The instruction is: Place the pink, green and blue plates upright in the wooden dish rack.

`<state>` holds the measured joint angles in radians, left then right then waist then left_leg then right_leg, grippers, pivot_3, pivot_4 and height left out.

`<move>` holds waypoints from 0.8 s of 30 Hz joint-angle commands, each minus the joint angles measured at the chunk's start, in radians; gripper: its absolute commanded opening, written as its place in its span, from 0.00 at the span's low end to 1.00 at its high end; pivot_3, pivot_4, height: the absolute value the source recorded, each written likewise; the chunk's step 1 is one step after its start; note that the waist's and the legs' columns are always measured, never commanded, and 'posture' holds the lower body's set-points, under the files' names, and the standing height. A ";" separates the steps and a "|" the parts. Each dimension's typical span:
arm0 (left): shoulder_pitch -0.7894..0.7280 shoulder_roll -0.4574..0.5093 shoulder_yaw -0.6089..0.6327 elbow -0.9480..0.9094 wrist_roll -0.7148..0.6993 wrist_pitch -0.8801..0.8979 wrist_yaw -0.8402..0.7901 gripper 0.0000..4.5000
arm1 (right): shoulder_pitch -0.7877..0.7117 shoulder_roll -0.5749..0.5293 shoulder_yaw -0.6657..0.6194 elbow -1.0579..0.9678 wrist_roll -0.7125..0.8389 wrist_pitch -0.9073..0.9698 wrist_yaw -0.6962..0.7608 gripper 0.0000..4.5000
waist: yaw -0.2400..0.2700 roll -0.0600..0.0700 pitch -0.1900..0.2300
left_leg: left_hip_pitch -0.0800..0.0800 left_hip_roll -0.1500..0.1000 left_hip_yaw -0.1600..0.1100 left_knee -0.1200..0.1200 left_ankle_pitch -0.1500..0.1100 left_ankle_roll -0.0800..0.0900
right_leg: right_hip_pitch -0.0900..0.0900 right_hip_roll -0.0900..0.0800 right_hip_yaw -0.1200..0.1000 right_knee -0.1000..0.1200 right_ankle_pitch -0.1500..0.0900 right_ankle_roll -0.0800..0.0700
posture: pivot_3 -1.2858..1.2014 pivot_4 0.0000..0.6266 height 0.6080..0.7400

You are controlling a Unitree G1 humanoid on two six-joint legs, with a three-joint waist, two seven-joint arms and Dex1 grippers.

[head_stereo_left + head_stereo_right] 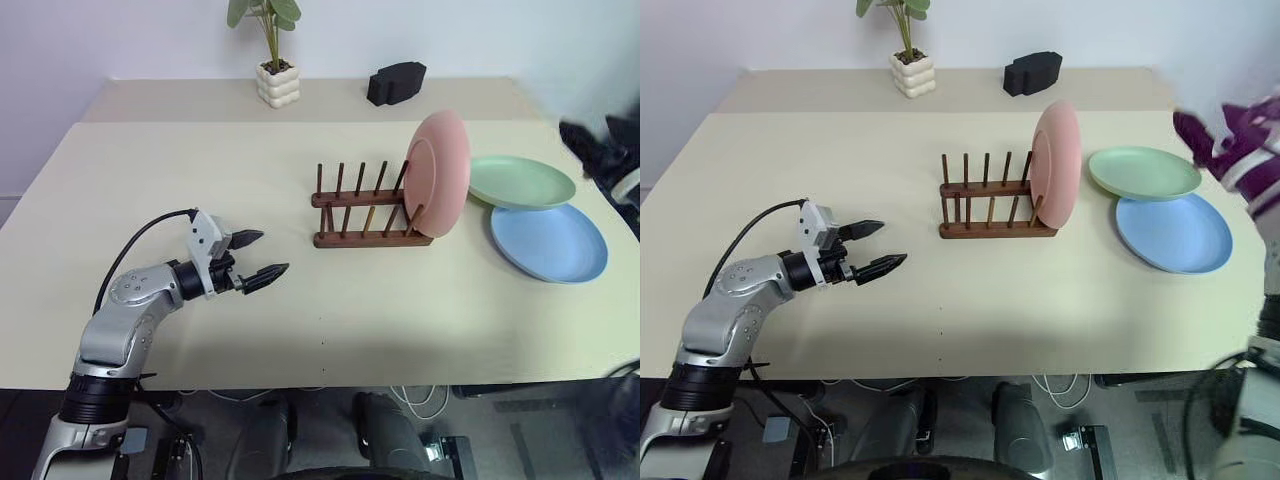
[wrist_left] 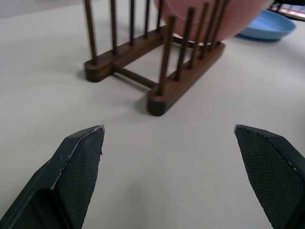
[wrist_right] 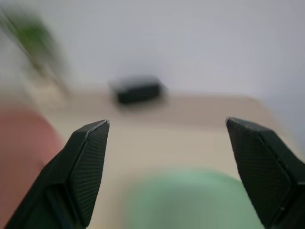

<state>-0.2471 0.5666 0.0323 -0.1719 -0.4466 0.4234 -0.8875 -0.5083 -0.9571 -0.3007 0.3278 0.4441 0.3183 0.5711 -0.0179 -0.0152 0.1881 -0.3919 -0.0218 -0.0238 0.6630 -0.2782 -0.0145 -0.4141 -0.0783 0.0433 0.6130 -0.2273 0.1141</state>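
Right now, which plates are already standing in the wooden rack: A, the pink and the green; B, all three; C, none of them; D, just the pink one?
D: the pink plate stands upright between the pegs at one end of the wooden dish rack, while the green plate lies flat beside it, overlapping the blue plate on the table.

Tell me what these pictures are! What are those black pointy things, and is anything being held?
They belong to a robot with two arms. Two pictures come from cameras in its head, looking down at a table. The other two come from cameras on its wrists. The black points are pinching fingers. The left gripper is open and holds nothing. The right gripper is open and empty too. A pink plate stands in a wooden rack. A green plate rests partly on a blue plate. A plant and black block sit behind.
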 commanded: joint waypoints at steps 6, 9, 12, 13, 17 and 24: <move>-0.063 -0.022 -0.040 0.002 0.007 -0.022 -0.021 1.00 | -0.115 -0.038 0.288 0.281 -0.401 -0.367 0.132 0.88 | -0.027 0.002 0.001 | 0.001 0.000 0.003 0.000 0.001 0.001 | 0.000 0.001 0.004 0.001 0.000 0.001 | 0.52 0.24 1.00; -0.070 -0.027 -0.043 0.006 0.009 -0.024 -0.020 1.00 | -0.183 -0.029 0.362 0.404 -0.502 -0.467 0.150 0.88 | -0.027 0.002 0.001 | 0.001 0.000 0.002 0.000 0.001 0.001 | 0.000 0.001 0.004 0.000 0.002 0.004 | 0.52 0.24 1.00; -0.062 -0.027 -0.041 0.000 0.007 -0.024 -0.018 1.00 | -0.267 -0.008 0.405 0.526 -0.563 -0.535 0.151 0.88 | -0.026 0.002 0.001 | 0.001 0.000 0.002 0.000 0.001 0.001 | 0.000 0.001 0.004 0.000 0.002 0.003 | 0.52 0.24 1.00; -0.059 -0.027 -0.040 -0.003 0.007 -0.024 -0.017 1.00 | -0.290 -0.002 0.417 0.562 -0.580 -0.555 0.155 0.88 | -0.025 0.002 0.001 | 0.001 0.000 0.002 0.000 0.001 0.001 | 0.000 0.001 0.004 0.000 0.002 0.003 | 0.52 0.24 1.00; -0.038 -0.033 -0.036 -0.028 -0.001 -0.019 -0.008 1.00 | -0.386 0.029 0.466 0.717 -0.650 -0.615 0.159 0.88 | -0.026 0.002 0.001 | 0.001 0.000 0.001 0.000 0.001 0.001 | 0.000 0.000 0.004 0.000 0.002 0.003 | 0.52 0.24 1.00; -0.021 -0.038 -0.032 -0.050 -0.007 -0.015 0.010 1.00 | -0.454 0.048 0.489 0.844 -0.697 -0.653 0.207 0.49 | -0.025 0.002 0.001 | 0.001 0.000 0.000 0.000 0.001 0.001 | 0.000 0.000 0.004 0.000 0.002 0.003 | 0.52 0.24 1.00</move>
<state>-0.2734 0.5289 -0.0185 -0.1811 -0.4419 0.4213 -0.8811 -0.9293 -0.9025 0.1925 1.1604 -0.2462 -0.3157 0.7739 -0.0432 -0.0127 0.1894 -0.3910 -0.0222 -0.0235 0.6632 -0.2771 -0.0136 -0.4142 -0.0786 0.0470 0.6134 -0.2253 0.1173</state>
